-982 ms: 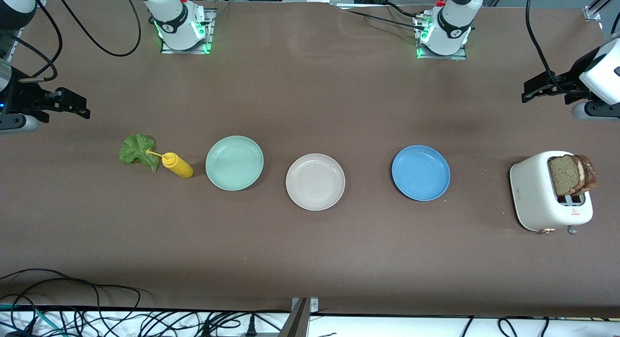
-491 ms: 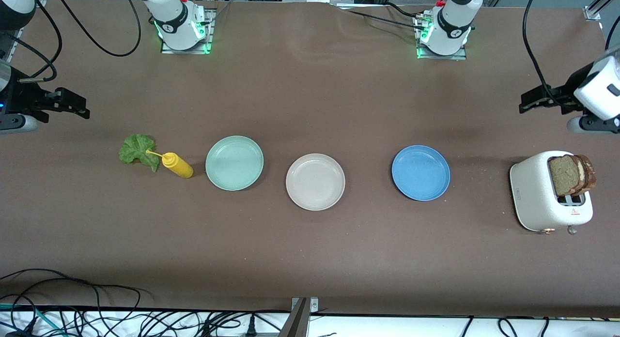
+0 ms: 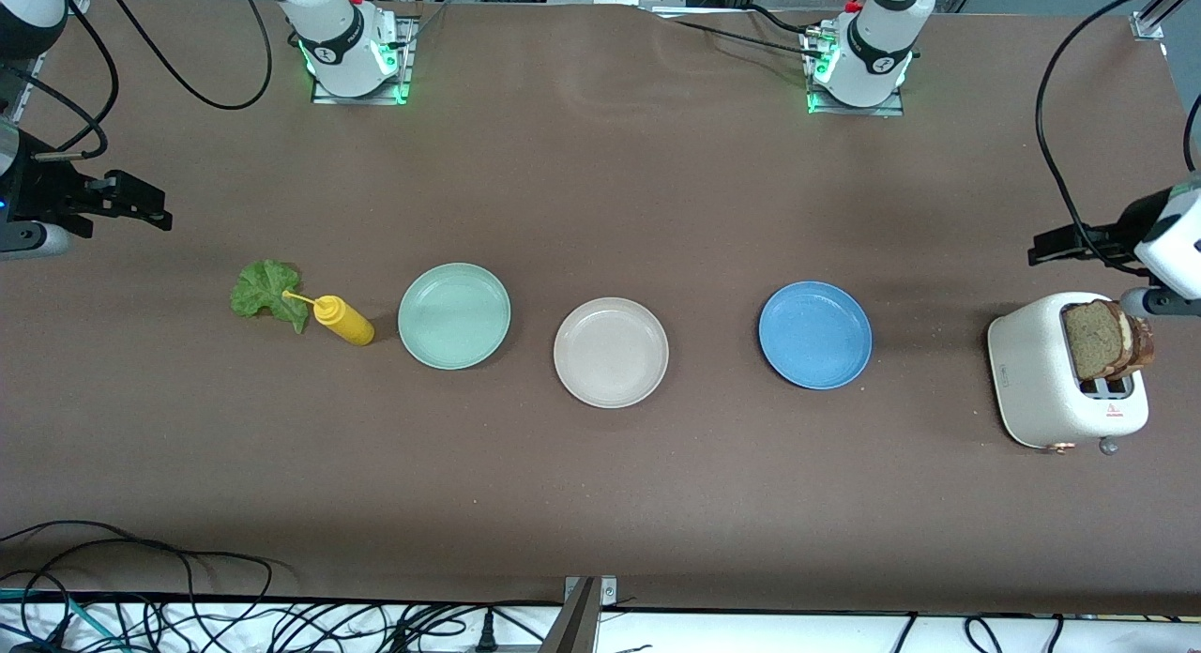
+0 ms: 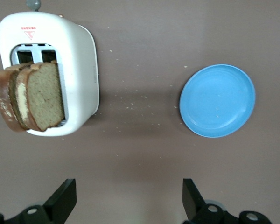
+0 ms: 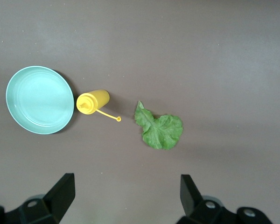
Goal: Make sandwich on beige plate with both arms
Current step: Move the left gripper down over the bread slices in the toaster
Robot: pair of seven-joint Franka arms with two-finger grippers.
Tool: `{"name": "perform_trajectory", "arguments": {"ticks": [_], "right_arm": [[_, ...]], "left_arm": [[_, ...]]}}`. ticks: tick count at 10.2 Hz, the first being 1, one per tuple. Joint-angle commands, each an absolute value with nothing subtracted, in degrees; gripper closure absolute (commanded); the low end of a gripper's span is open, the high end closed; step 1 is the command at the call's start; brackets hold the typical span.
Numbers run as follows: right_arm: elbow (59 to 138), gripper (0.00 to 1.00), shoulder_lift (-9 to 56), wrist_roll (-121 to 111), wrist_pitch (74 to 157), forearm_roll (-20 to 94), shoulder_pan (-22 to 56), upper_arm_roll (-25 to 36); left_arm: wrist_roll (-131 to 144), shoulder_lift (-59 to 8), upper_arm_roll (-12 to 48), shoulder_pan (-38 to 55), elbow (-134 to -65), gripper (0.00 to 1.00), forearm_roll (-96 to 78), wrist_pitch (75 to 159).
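the beige plate (image 3: 611, 352) is sitting bare on the brown table (image 3: 600, 484), and everything else is lining up around it. the mint-green plate (image 3: 454, 315) is lying just beside the beige plate toward the right arm's end, and the blue plate (image 3: 814, 334) is lying a little apart from the beige plate toward the left arm's end. farther from the beige plate past the mint-green one, the yellow squeeze bottle (image 3: 343, 320) is lying on its side with its cap strap reaching over the lettuce leaf (image 3: 268, 292), which is lying flat on the table. well apart from the beige plate, past the blue plate at the left arm's end, the white toaster (image 3: 1051, 376) is holding the two bread slices (image 3: 1105, 339) upright in its slots, sticking out of the top.

the left gripper (image 4: 126, 200) is hanging in the air over the table just beside the toaster, fingers spread wide and holding nothing. the right gripper (image 5: 126, 198) is hovering over the table near the lettuce leaf, well apart from the beige plate, fingers likewise spread wide and holding nothing.
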State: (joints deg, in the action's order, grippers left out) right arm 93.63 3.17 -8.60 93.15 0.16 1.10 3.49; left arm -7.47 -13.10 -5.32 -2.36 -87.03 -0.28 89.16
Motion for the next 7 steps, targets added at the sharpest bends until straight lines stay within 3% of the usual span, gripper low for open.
{"name": "perform_trajectory", "arguments": {"ticks": [1,7], "right_arm": [[92.11,0.0,3.6,-8.35,91.93,0.97,0.97,3.52],[92.2,0.0,3.6,-8.44,91.93,0.97,0.88,3.52]], "left_arm": [[-12.29,-16.42,-4.92,-5.09,-86.4,0.0,2.27,93.14],[-16.79,-23.54,-4.92,-7.82,-85.87,0.0,3.69,101.95]]}}
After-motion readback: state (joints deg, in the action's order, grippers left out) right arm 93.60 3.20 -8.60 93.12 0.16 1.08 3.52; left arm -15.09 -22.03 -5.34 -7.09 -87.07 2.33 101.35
